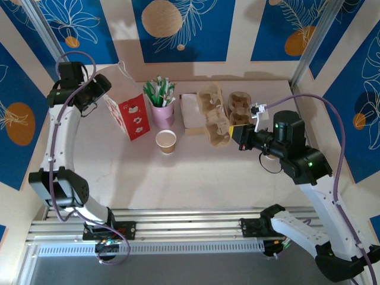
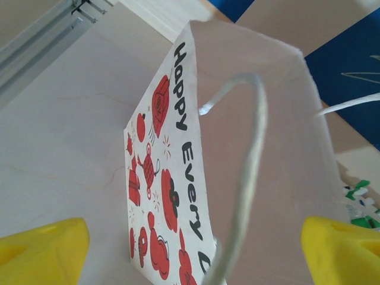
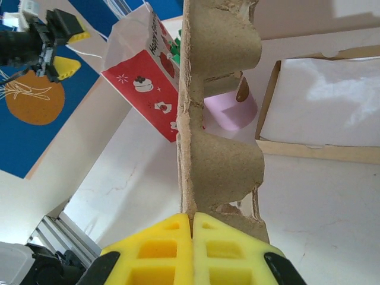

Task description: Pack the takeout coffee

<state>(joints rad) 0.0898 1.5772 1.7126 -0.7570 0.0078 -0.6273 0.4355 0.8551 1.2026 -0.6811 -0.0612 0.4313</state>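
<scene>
The right gripper (image 1: 237, 132) is pinched tight on the right edge of the carrier (image 1: 215, 116), its arm bent and reaching in from the right. The left gripper (image 1: 102, 87) is far left of the carrier, fingers wide apart.

Left wrist view: the paper bag (image 2: 237, 119) runs off the bottom edge, so the lettering stops at "Happy Every" plus a chopped letter, and you can't see down inside it. Both yellow fingers (image 2: 41, 249) of the left gripper (image 2: 193, 248) get clipped by the corners. The green-and-white sticks (image 2: 359, 199) at the right edge are just a blur. Right wrist view: the cup carrier (image 3: 219, 160) covers most of the pink cup (image 3: 234, 110) and part of the bag. Its top is cut off, and the white box (image 3: 320, 113) runs off the right side
</scene>
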